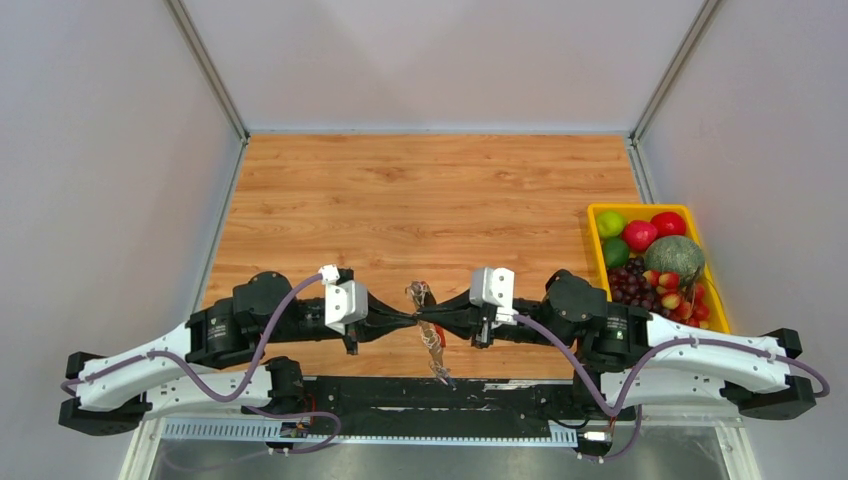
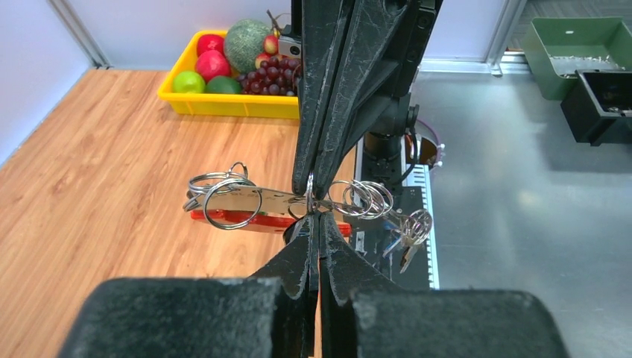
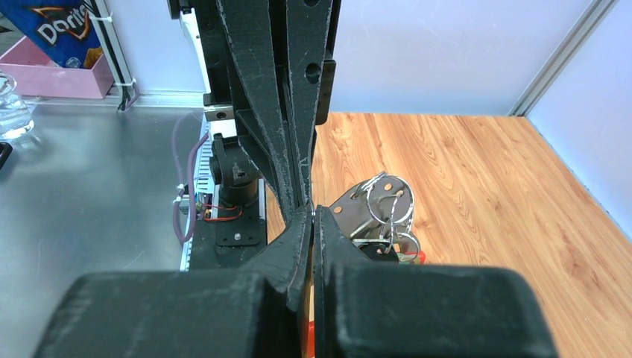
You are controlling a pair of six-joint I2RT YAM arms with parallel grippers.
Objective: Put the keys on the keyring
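Between the left claw (image 2: 316, 224) and right claw (image 2: 313, 186), both pressed together, hangs the red-looped, silver-coiled keyring (image 2: 257, 199), pinched by each; tiny silver keys (image 2: 408, 237) dangle just beside. Threading looks underway; next, pry one coil apart.

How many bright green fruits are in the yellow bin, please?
2: first green fruit in the far-left corner of the bin, second green fruit just nearer; others may hide.

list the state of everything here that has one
left gripper: shut, pinching the keyring
right gripper: shut on the same keyring
keyring: held up between both grippers
keys: dangling from its rings
yellow tray: filled with fruit
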